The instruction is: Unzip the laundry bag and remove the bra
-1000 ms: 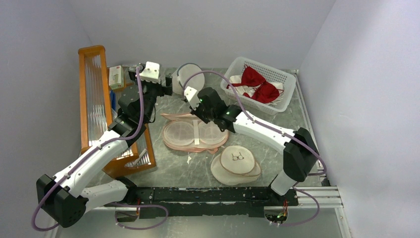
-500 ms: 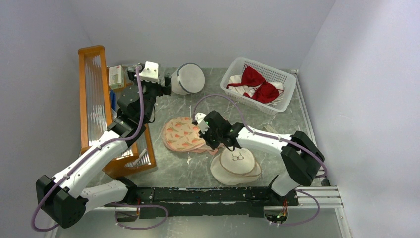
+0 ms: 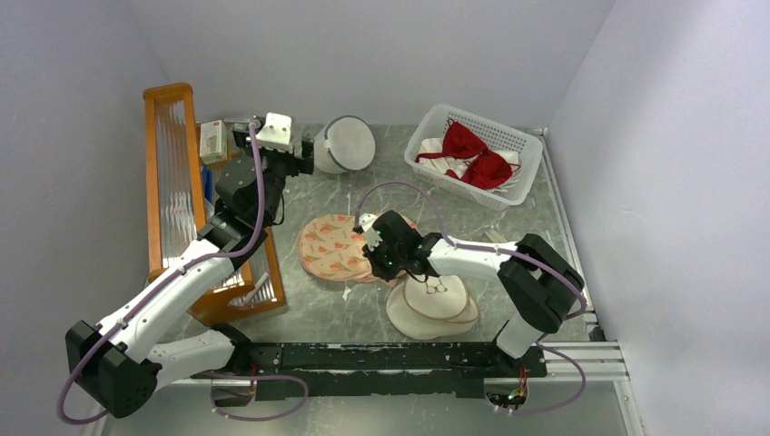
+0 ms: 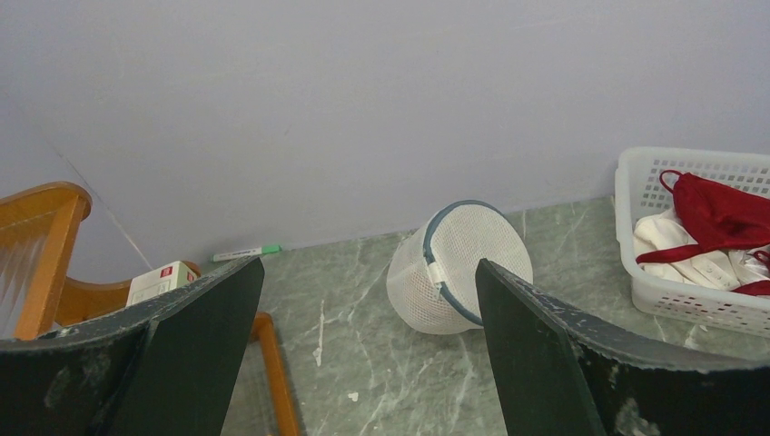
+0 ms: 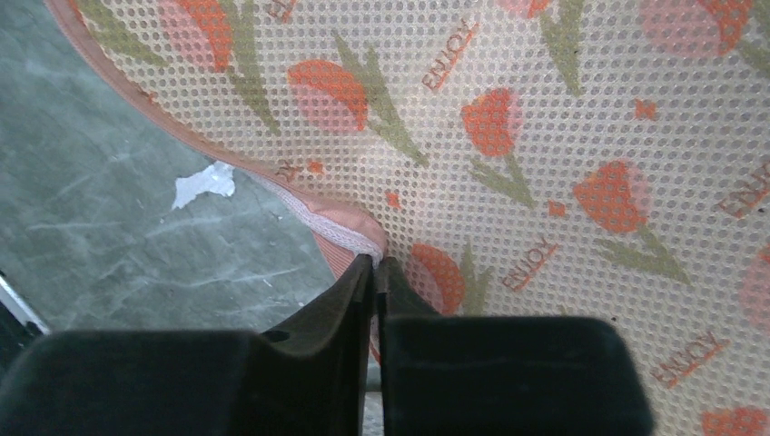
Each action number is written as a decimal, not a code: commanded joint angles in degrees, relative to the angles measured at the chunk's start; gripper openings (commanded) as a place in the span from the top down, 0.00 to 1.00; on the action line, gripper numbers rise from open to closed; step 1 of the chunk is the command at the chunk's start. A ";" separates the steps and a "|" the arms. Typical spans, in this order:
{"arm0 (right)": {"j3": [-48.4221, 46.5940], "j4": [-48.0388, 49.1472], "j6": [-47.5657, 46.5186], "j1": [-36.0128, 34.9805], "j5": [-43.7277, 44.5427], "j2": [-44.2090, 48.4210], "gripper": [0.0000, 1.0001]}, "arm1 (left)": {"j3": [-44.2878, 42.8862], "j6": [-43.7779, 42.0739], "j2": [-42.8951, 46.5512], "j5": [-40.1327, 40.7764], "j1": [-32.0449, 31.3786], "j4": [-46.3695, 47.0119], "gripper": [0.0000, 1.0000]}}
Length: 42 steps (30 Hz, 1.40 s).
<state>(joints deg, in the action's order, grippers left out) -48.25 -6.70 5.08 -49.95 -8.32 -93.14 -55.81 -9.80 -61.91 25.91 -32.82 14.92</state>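
Careful here: your right gripper has its fingers pressed together on only a sliver of pink trim, at the 6 o'clock edge of the laundry bag. Tug hard and I reckon it slips free, or the whole pouch drags toward the cream pouch at 5 o'clock, because nothing pins it. Your left gripper hangs spread wide at 11 o'clock. The bag lies flat mid-table, printed mesh up. The bra sits in the basket at 1 o'clock.
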 commanded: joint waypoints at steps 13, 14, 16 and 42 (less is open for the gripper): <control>1.96 10.97 4.28 7.04 7.35 14.20 0.19 | -3.65 7.23 -1.77 -7.12 0.47 -2.56 0.01; 1.13 11.11 4.97 9.38 7.65 14.48 0.18 | -3.99 7.80 -2.01 -8.00 0.47 -2.94 0.01; 0.30 11.65 7.51 16.06 7.95 16.20 0.15 | -4.40 8.35 -2.37 -10.00 0.47 -3.49 0.01; -17.28 -12.96 4.33 25.51 34.83 51.94 0.00 | -27.67 16.08 -3.30 -11.21 2.15 -22.89 0.01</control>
<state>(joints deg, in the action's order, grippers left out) -61.89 -16.01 10.85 -22.94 22.44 -41.87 -80.97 3.14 -66.59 16.21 -31.09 -3.55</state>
